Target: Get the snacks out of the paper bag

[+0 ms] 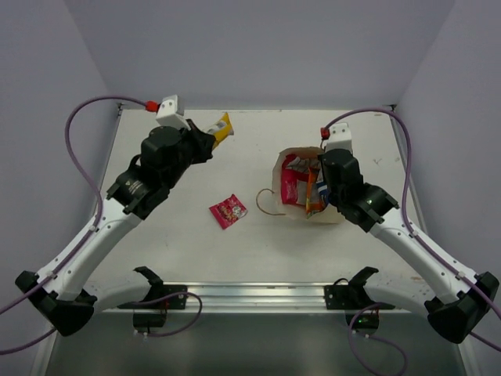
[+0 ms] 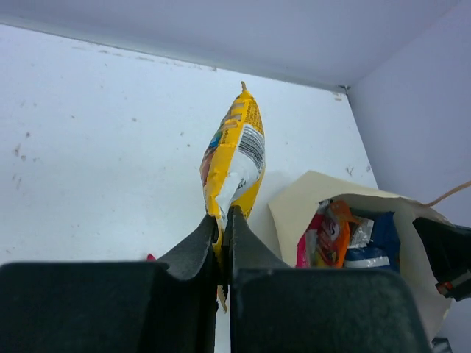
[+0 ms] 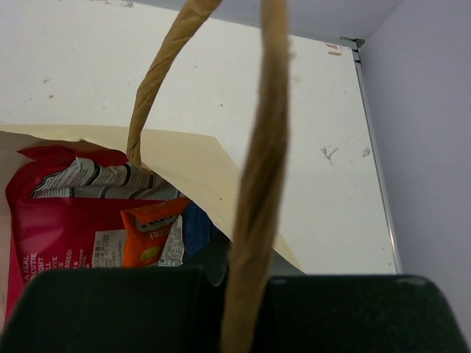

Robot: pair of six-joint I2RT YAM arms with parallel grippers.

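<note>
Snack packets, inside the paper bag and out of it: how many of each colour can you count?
Yellow wrapper: 1, out of the paper bag
Small red-pink packet: 1, on the table
Large pink bag: 1, inside
Orange packet: 1, inside
Blue bag: 1, inside
Total: 5

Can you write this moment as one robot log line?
left gripper shut on yellow bar wrapper | right gripper shut on paper bag handle | red-pink packet on table
</note>
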